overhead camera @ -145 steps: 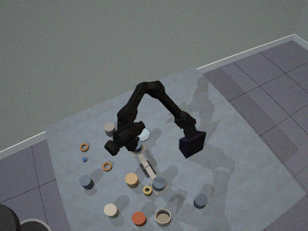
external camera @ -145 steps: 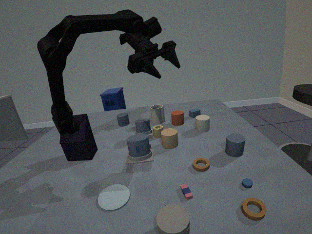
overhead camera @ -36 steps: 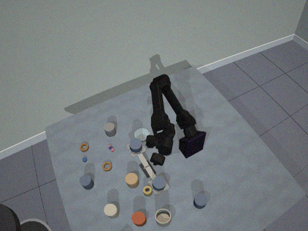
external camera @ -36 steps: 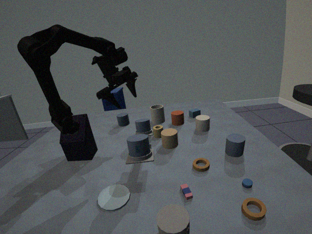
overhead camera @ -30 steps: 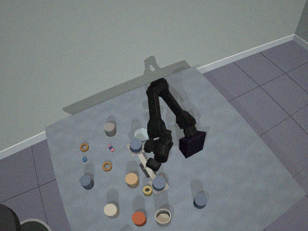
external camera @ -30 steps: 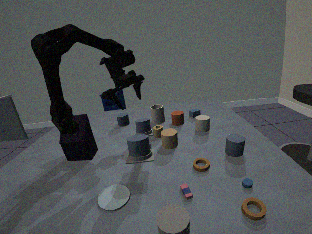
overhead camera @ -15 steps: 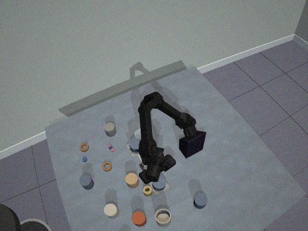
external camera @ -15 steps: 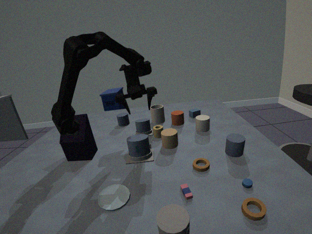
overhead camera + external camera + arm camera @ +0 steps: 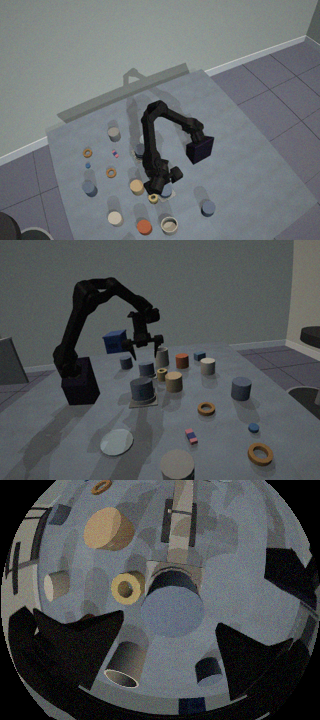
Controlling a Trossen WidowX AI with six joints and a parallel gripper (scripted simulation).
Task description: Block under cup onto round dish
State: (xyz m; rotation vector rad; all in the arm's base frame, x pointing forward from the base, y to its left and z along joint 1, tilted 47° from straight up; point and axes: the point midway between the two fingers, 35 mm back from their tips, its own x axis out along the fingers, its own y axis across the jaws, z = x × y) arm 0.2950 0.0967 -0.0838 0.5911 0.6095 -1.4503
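Two blue-grey cups stand upside down on the balance (image 9: 171,196) (image 9: 181,535). The cup at the end far from the dish (image 9: 166,191) (image 9: 146,369) (image 9: 172,611) is below my gripper (image 9: 145,358) (image 9: 172,623). The gripper is open and empty, fingers pointing down, tips slightly above and on either side of that cup's top. The other cup (image 9: 139,149) (image 9: 141,389) stands at the end near the dish, partly behind the arm in the top view. The pale round dish (image 9: 117,442) is bare. A small pink-and-blue block is visible on the table. I cannot tell which way the beam tilts.
A yellow ring-shaped cylinder (image 9: 162,376) (image 9: 116,588) stands close beside the cup under the gripper. A tan cylinder (image 9: 136,186) (image 9: 173,382) is near the beam. A hollow grey cylinder (image 9: 162,358) (image 9: 129,655), a red one (image 9: 144,227) and a blue-grey one (image 9: 208,207) stand beyond.
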